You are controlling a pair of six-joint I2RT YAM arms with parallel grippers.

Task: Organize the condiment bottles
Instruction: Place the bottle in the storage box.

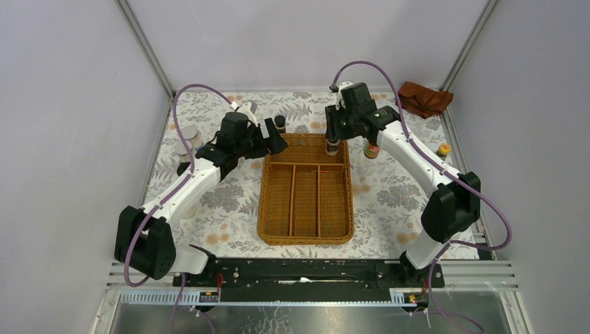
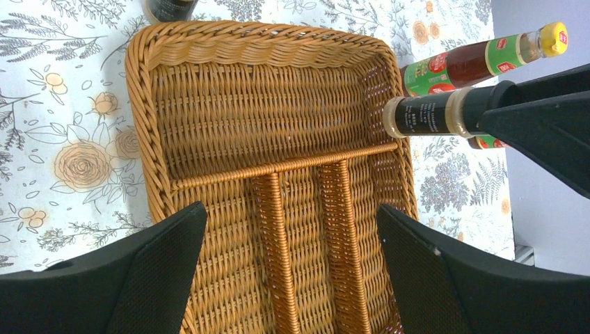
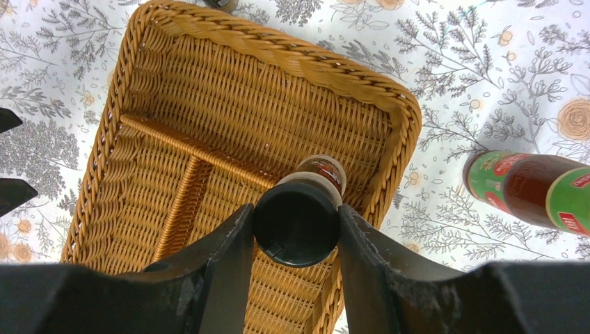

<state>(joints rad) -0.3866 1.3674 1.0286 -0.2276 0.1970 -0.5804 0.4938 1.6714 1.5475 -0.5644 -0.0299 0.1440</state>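
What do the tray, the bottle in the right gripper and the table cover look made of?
Tray: woven wicker or rattan with a glossy honey-brown finish; the strand weave shows plainly. Held bottle: dark body, glass or plastic, hard to tell which; its smooth black cap is likely plastic. Table cover: floral-printed sheet, cloth or vinyl, unclear.

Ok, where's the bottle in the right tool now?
Top view: the dark black-capped bottle hangs in the right tool over the wicker tray's far right corner, left of a red sauce bottle.
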